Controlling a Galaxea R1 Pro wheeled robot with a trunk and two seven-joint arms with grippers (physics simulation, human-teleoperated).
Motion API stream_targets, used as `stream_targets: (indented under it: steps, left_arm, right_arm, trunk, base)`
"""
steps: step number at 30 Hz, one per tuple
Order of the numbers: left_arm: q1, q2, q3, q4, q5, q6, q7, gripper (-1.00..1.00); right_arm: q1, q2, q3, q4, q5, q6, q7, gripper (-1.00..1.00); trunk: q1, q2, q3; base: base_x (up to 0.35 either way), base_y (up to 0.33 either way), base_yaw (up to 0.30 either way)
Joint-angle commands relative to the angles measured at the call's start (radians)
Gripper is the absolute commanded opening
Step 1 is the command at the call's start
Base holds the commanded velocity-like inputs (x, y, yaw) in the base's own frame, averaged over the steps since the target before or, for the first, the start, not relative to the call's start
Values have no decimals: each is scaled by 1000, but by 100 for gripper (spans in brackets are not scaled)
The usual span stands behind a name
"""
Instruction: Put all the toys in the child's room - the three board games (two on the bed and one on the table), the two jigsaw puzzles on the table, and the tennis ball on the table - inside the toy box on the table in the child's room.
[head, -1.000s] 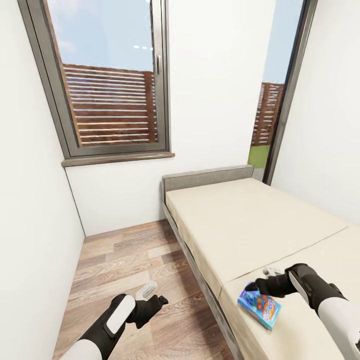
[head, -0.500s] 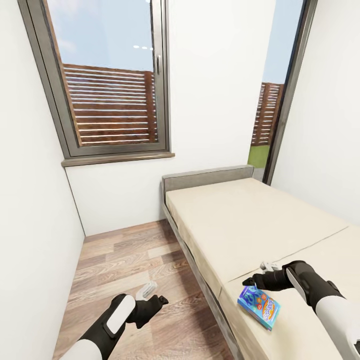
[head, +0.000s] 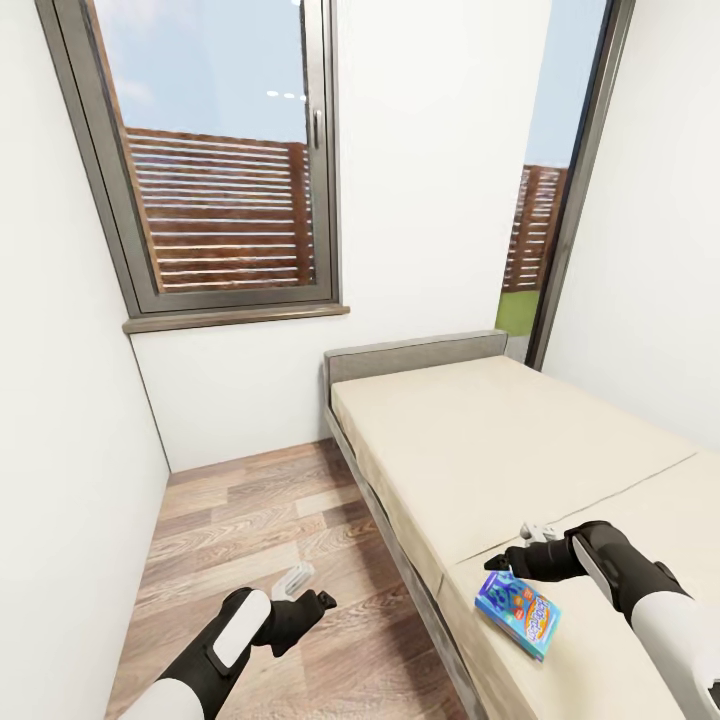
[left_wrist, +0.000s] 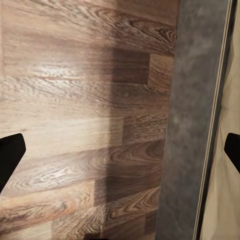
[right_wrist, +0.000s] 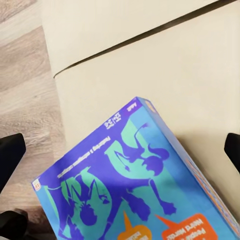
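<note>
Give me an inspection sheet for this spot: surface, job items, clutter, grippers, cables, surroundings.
Surface: beige bed with a grey headboard, a seam between its two mattress sections.
Job's things: one blue board game lying flat on the bed by its floor-side edge; the right wrist view has its printed lid close below.
Clutter: nothing seen.
Grippers: right gripper hovers just above the blue board game, jaws open, nothing held. Left gripper hangs over the wood floor beside the bed frame, jaws open, empty.
Cables: nothing seen.
Surroundings: white walls, a grey-framed window showing a slatted fence, a second glazed opening past the headboard.
</note>
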Motion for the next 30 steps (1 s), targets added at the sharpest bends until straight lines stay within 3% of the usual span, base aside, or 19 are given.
stream_targets:
  steps: [1,9,30]
  left_arm:
    - [0,0,-3,-2,11,1,10,100]
    - [0,0,-4,-2,11,1,10,100]
    - [0,0,-3,-2,11,1,10,100]
  right_arm:
    - [-1,-1,5,-1,-1,4,3,100]
    - [0,-1,6,-1,4,4,75,100]
    - [10,3,10,2,5,5,86,100]
  trunk:
    - [0,0,-1]
    - [0,0,-1]
    - [0,0,-1]
  base:
    - [0,0,0]
    - [0,0,0]
    - [0,0,34]
